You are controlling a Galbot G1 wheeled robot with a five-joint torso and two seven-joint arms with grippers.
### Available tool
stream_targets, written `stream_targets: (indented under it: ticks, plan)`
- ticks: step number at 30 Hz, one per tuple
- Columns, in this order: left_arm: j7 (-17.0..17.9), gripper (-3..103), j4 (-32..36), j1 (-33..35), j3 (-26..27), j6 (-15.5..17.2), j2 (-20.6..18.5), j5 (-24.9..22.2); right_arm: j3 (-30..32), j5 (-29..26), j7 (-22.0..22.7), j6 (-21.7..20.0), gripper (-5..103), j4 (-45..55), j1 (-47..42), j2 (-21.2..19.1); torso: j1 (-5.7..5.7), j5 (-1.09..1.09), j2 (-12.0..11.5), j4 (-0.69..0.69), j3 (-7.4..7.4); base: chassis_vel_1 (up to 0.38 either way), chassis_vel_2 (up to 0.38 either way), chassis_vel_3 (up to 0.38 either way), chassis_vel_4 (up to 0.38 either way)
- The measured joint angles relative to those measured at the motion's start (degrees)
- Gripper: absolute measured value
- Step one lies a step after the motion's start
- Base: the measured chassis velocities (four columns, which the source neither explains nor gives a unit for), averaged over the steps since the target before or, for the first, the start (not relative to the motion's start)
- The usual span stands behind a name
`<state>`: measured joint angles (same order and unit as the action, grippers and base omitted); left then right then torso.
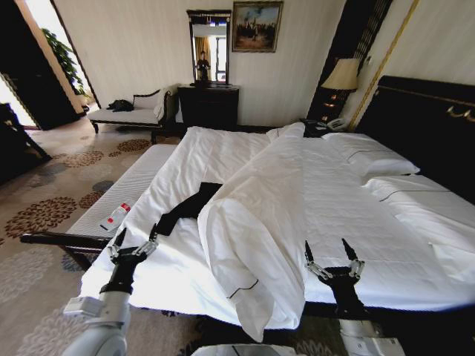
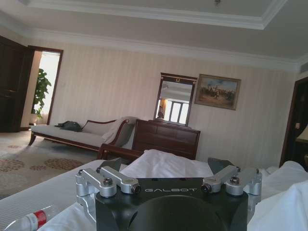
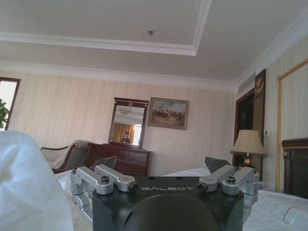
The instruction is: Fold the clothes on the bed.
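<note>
Grippers, left (image 1: 136, 239) and right (image 1: 331, 251), spread over bed (image 1: 356, 222), T-shirt (image 1: 185, 206) seemingly part-covered.

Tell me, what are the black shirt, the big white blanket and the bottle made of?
The black shirt looks like soft matte cloth: it lies limp and creased. The white duvet seems puffy, smooth cotton-like fabric, folding in thick rolls. The bottle looks like clear plastic with a red label, though that is hard to tell.

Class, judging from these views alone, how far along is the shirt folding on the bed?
Nothing looks done: the black T-shirt lies unfolded, partly under the white duvet on the bed. Nothing is in hand: left pincer and right pincer hover open at the near edge. All folding remains.
</note>
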<state>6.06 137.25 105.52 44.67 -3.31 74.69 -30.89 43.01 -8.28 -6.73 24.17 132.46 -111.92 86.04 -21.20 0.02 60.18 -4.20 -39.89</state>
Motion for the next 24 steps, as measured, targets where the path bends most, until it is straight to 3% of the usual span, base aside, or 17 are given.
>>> stream_targets:
  ticks: [5,7,9,11,14,15,16,18,21,22,24]
  plan:
    - [0.5,100,0.9,0.4,3.6,2.3,-0.7,-3.9,-3.5,-8.8,3.5,-3.3,100,0.9,1.0,-6.3,0.00,-0.03,0.0,0.00,0.00,0.000,0.000,0.000,0.000]
    - [0.6,100,1.2,0.8,4.2,2.8,-0.6,-4.4,-3.9,-10.4,3.8,-3.8,100,1.1,1.2,-7.1,0.00,-0.03,0.0,0.00,0.00,0.000,0.000,0.000,0.000]
    - [1.2,100,3.6,3.5,6.7,4.8,-0.3,-6.9,-5.3,-15.6,4.7,-7.0,100,2.6,2.6,-10.6,0.00,-0.02,0.0,0.01,0.00,0.000,0.000,0.000,0.000]
    - [1.2,100,4.3,4.3,7.4,5.2,-0.2,-7.3,-5.4,-16.9,4.7,-8.4,100,3.1,3.3,-11.8,0.00,0.00,0.0,0.01,0.00,0.000,0.000,0.000,0.000]
    - [1.3,100,5.6,5.4,9.1,5.6,0.9,-7.6,-5.2,-20.8,5.3,-14.9,100,5.9,6.0,-17.8,0.01,0.01,0.0,-0.01,0.00,0.000,0.000,0.000,0.000]
    - [1.5,100,5.9,5.7,9.1,5.7,2.0,-7.2,-4.8,-22.5,6.8,-18.3,100,7.1,7.3,-22.3,0.00,-0.02,0.0,0.00,0.00,0.000,0.000,0.000,0.000]
    - [1.5,100,5.9,5.7,9.1,5.7,2.0,-7.2,-4.8,-22.5,6.8,-18.3,100,7.1,7.3,-22.3,0.00,-0.02,0.0,0.00,0.00,0.000,0.000,0.000,0.000]
    - [1.7,100,6.1,6.6,8.0,5.7,4.5,-5.6,-4.1,-23.9,8.8,-23.2,100,7.4,9.7,-29.4,0.00,-0.03,0.0,0.01,0.00,0.000,0.000,0.000,0.000]
    - [1.7,100,6.1,7.8,7.6,5.7,6.8,-4.4,-3.7,-24.4,9.5,-26.2,100,5.0,13.2,-35.7,0.00,0.01,0.0,0.01,0.00,0.000,0.000,0.000,0.000]
    - [1.7,100,6.1,7.8,7.6,5.7,6.8,-4.4,-3.7,-24.4,9.5,-26.2,100,5.0,13.2,-35.7,0.00,0.01,0.0,0.01,0.00,0.000,0.000,0.000,0.000]
    - [1.7,100,6.1,8.5,8.4,5.7,7.4,-4.3,-4.5,-25.1,9.5,-27.0,100,3.1,15.7,-39.7,0.00,0.01,0.0,0.01,0.00,0.000,0.000,0.000,0.000]
